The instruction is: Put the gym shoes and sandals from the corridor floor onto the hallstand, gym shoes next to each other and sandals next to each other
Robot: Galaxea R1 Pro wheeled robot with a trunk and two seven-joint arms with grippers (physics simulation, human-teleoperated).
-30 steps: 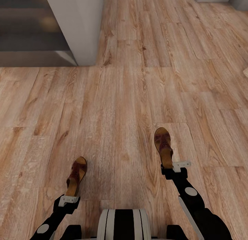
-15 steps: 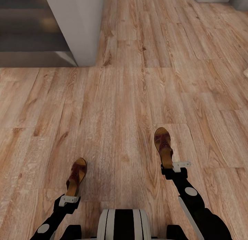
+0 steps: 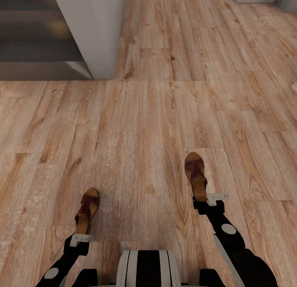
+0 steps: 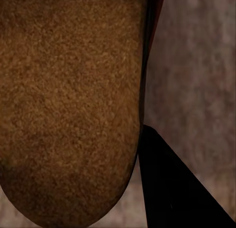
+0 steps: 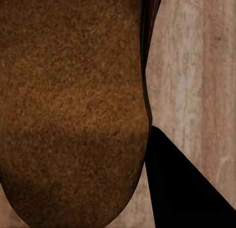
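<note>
Wood-grain corridor floor (image 3: 148, 114) spreads out ahead of the robot, with a pale grey cabinet corner (image 3: 93, 31) far beyond the sandals. Each gripper is clamped on the heel end of one sandal, carried toe-forward clear of the planks. The left sandal (image 3: 86, 209) has shifted since a moment ago: it now sits slightly further left, away from the robot's base (image 3: 147, 268), while the right sandal (image 3: 195, 175) has kept its place, well apart from the left one. The pair is secured but not yet racked. The left gripper (image 3: 81, 238) is tucked low beside the base, elbow bent. The right gripper (image 3: 208, 201) reaches further forward, its forearm angled in toward the base.
</note>
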